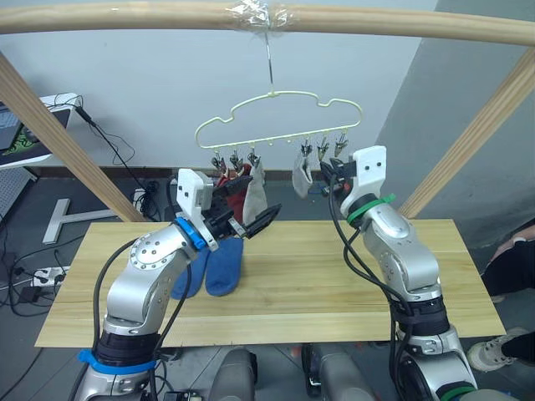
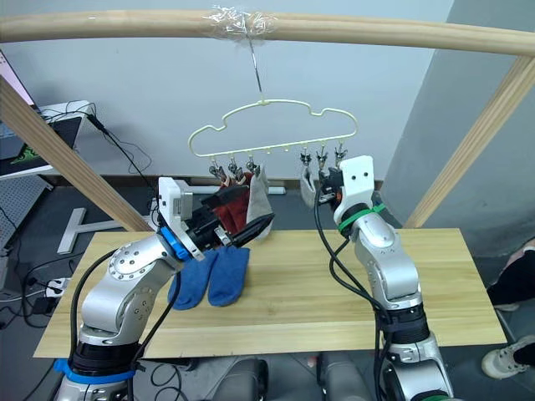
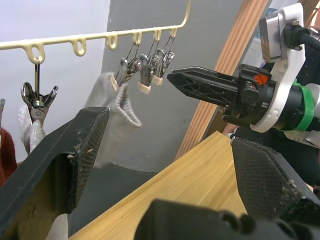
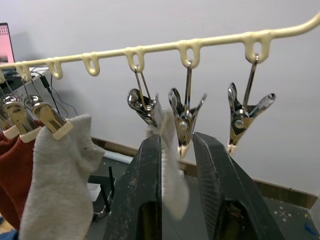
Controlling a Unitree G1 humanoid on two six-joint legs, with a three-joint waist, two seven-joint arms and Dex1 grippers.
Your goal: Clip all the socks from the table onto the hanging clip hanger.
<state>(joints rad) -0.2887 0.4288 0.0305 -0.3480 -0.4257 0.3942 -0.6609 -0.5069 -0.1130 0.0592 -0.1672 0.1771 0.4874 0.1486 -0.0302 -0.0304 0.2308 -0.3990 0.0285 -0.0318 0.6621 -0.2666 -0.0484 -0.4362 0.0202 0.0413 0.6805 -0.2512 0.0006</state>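
the table (image 1: 334, 284) has two blue socks (image 1: 213, 266) lying side by side near its left end. above it the clip hanger (image 1: 276, 113) holds two red socks (image 2: 230, 205) and two grey socks (image 4: 57, 175). right gripper (image 4: 177, 150) is nearly shut, empty, near one grey sock under its clip. left gripper (image 3: 170, 165) is spread wide, empty.

Two blue socks (image 2: 209, 276) lie on the table (image 2: 334, 301), apparently touching.

silver-grey arm shells | black cables | blue band at left wrist (image 1: 193, 234) | green band at right wrist (image 1: 368, 207) | white wrist camera blocks | black fingers
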